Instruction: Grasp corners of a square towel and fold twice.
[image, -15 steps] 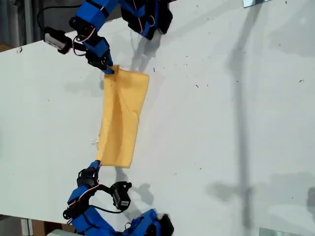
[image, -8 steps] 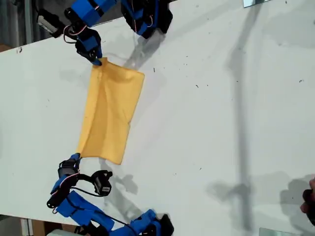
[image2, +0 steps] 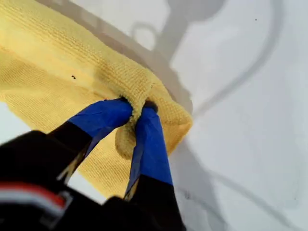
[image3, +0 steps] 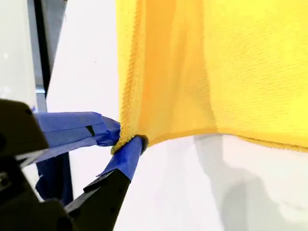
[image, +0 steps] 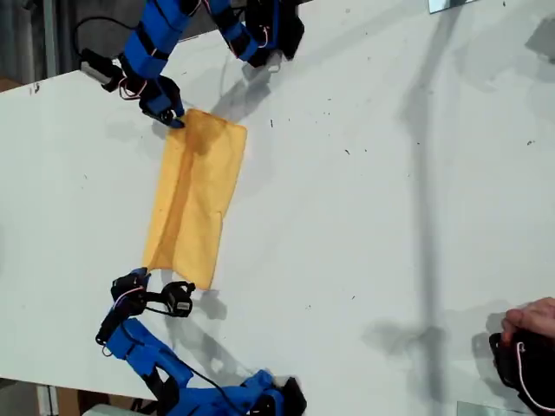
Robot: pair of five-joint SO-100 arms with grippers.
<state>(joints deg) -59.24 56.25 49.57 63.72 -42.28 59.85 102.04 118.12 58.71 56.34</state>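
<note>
Both ends of towel [image: 194,204] now lower

Exterior view overhead, far; both wrist views close, sharing towel [image: 194,201] corners.

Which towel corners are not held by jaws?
The two corners on the exterior view's right edge of the towel lie free; the opposite two are pinched.

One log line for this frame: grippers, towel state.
first gripper: shut on towel corner | second gripper: shut on another corner | towel: folded strip, stretched between arms | person's hand: exterior view's lower right
</note>
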